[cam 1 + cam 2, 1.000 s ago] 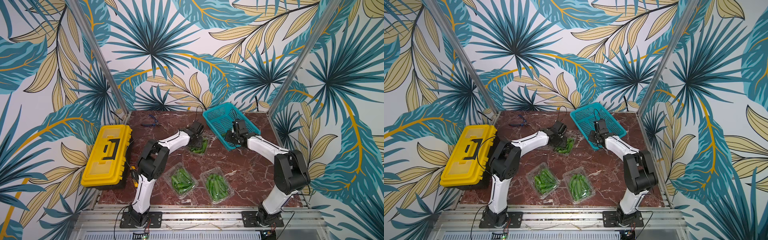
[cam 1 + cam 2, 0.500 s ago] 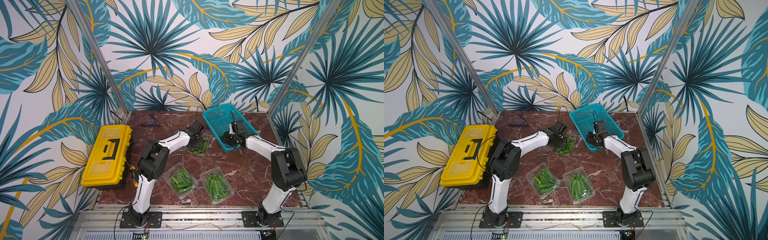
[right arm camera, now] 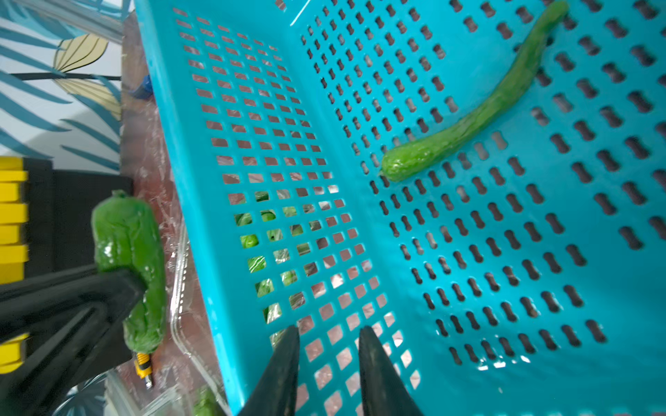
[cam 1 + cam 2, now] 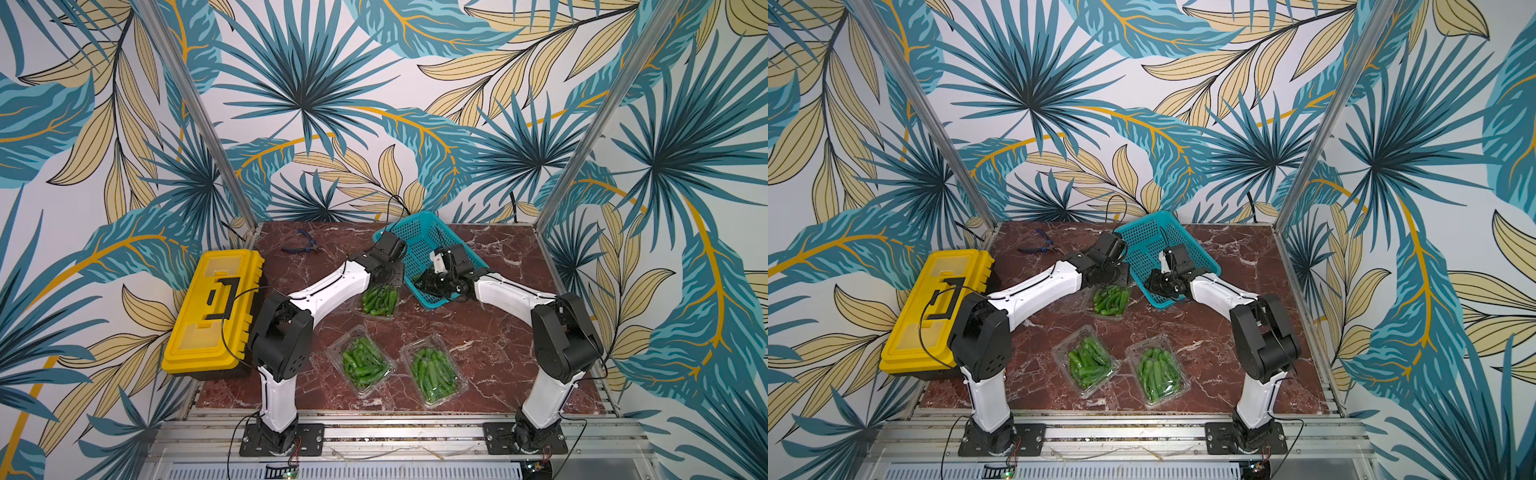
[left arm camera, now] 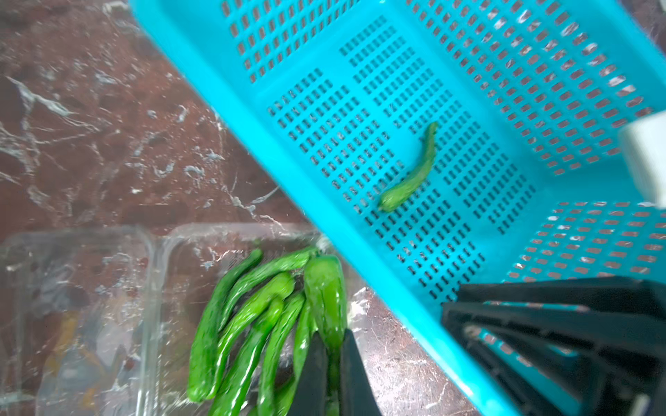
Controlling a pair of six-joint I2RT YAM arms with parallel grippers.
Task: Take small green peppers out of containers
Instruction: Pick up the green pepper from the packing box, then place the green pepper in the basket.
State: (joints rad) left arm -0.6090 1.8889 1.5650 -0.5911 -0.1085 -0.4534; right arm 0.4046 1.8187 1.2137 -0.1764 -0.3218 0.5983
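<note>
teal basket (image 5: 396, 65) with one pepper (image 5: 414, 173), three containers (image 4: 338, 348), left end effector (image 5: 333, 345) grips another pepper (image 5: 324, 288), right end effector (image 3: 328, 336) parted.

Glossy peppers (image 5: 248, 324); clear thin-plastic container (image 5: 155, 273); smooth plastic basket (image 5: 238, 108) (perforated); polished marble-look table (image 5: 90, 126).

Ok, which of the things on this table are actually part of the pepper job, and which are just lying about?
In the job: peppers; three clear boxes; teal basket, one pepper inside; left fingers, shut on a pepper.

Lying about: yellow toolbox; pliers.
</note>
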